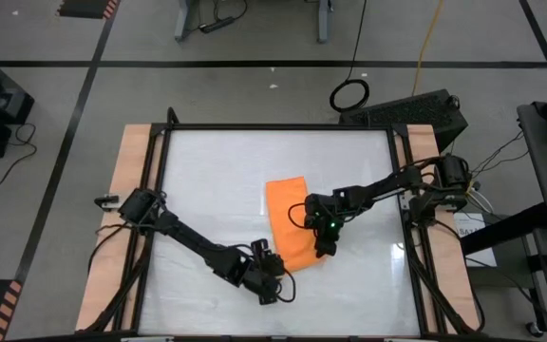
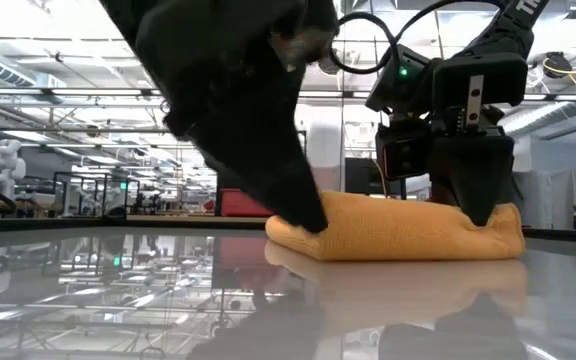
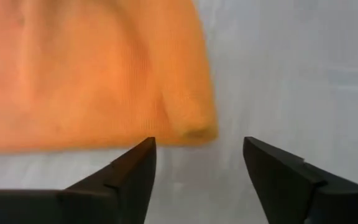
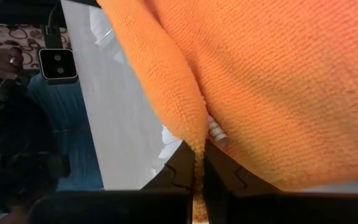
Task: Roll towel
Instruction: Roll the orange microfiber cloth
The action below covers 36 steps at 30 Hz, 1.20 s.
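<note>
The orange towel (image 1: 286,214) lies on the white table as a folded strip running from far to near; in the low view (image 2: 398,230) its near end is bunched up. My right gripper (image 1: 324,245) stands over the strip's near right side, shut on the cloth. My left gripper (image 1: 273,280) is open by the near left corner (image 3: 191,121), which lies just ahead of the gap between its fingers (image 3: 197,152). I cannot tell whether a fingertip (image 2: 313,220) touches the cloth. My right gripper pinches a raised fold of the towel (image 4: 194,134) between its two fingers, at the strip's near right side. The fingers (image 2: 473,195) come from above, pointing down. The pinched cloth stands up a little, and the rest of the towel lies on the table.
The white table top (image 1: 216,180) is bounded by a black frame (image 1: 283,127) with wooden side boards (image 1: 126,190). A black box (image 1: 416,109) sits beyond the far right corner. Bare table surface lies to the left and far side of the towel.
</note>
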Tool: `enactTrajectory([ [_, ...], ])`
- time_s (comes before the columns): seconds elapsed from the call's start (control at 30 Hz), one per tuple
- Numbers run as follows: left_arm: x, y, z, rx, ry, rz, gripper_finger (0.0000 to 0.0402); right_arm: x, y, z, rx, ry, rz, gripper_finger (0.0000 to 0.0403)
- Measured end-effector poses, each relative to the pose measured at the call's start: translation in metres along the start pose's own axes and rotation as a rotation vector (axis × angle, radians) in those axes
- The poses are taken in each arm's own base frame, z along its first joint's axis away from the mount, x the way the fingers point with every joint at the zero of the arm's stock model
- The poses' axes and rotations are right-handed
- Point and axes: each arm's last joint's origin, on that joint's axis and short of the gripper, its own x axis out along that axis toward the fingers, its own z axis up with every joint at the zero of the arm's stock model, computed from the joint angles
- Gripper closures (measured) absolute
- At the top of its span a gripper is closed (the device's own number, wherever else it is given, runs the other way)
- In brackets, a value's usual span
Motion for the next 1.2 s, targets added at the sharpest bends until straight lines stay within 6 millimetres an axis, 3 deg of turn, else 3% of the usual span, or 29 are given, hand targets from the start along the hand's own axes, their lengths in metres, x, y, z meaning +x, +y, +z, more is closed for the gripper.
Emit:
enactTrajectory([
  [0.33, -0.013, -0.014, 0.007, 0.197, -0.127, -0.017, 0.0146, -0.006, -0.005, 0.004, 0.014, -0.015, 0.008, 0.0394],
  [0.57, -0.008, -0.004, 0.013, 0.262, -0.132, 0.018, 0.0146, -0.008, -0.006, 0.005, 0.013, -0.019, 0.01, 0.0394],
  [0.77, 0.011, 0.007, 0.012, 0.255, -0.06, -0.058, 0.0146, -0.008, -0.006, 0.005, 0.004, -0.019, 0.01, 0.0394],
  [1.2, 0.031, 0.005, 0.002, 0.259, -0.025, -0.066, 0.0147, -0.008, -0.006, 0.005, 0.005, -0.022, 0.006, 0.0394],
])
